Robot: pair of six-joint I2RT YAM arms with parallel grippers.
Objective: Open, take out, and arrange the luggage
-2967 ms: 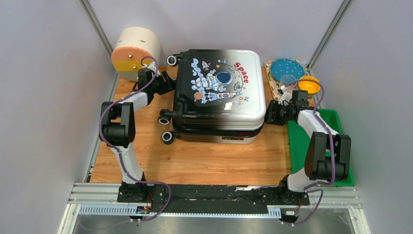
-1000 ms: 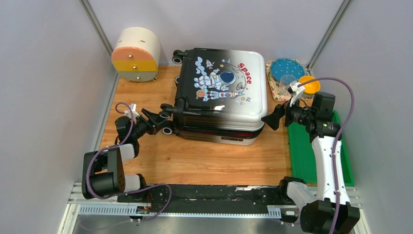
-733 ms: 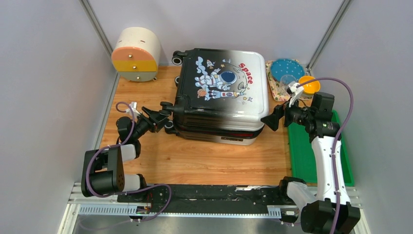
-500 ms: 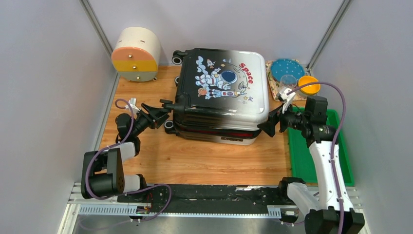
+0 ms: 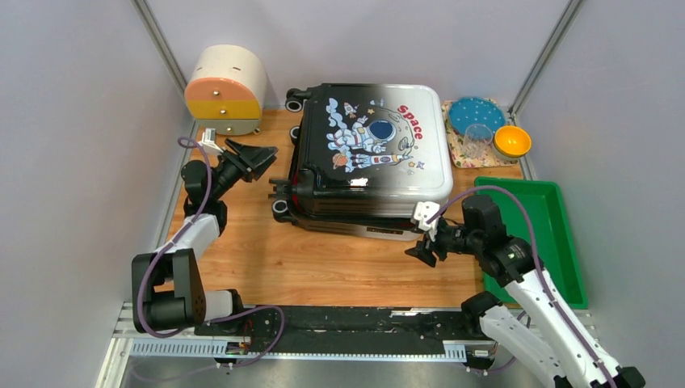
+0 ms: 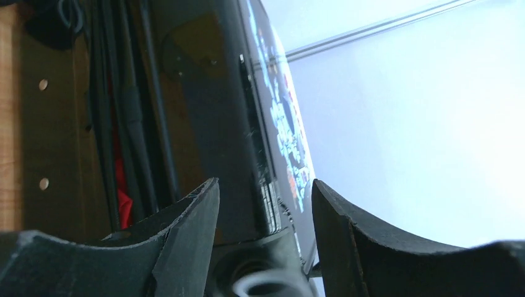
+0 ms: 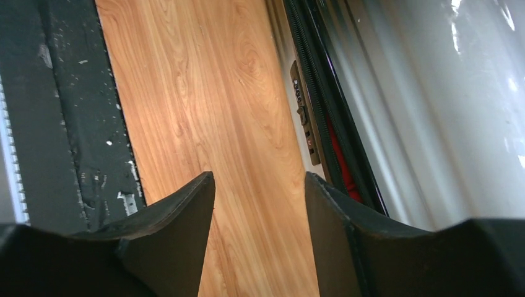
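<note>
Overhead view of a wooden worktop (image 5: 339, 271) with two robot arms mounted at its near edge. The luggage (image 5: 367, 153), a hard-shell suitcase fading from white to black, lies flat at the rear centre. Its printed side faces up, showing a cartoon astronaut and the red word "Space". Its black wheels (image 5: 280, 208) point left.

The left tool (image 5: 257, 153) hovers beside the luggage's left side, near the wheels but not touching. Its fingers are spread and hold nothing. From the left wrist, the dark side of the case fills the gap between the fingers (image 6: 186, 247).

The right tool (image 5: 422, 250) hovers well above bare wood by the luggage's front right corner, also spread and empty. The right wrist view shows a combination lock (image 7: 303, 111) on the case's front edge and a sliver of red in the seam between the two shells.

A round cream drawer box (image 5: 224, 87) stands at the rear left. A green tray (image 5: 557, 210) lies at the right, with a blue plate (image 5: 475, 113) and an orange bowl (image 5: 512, 141) behind it.
</note>
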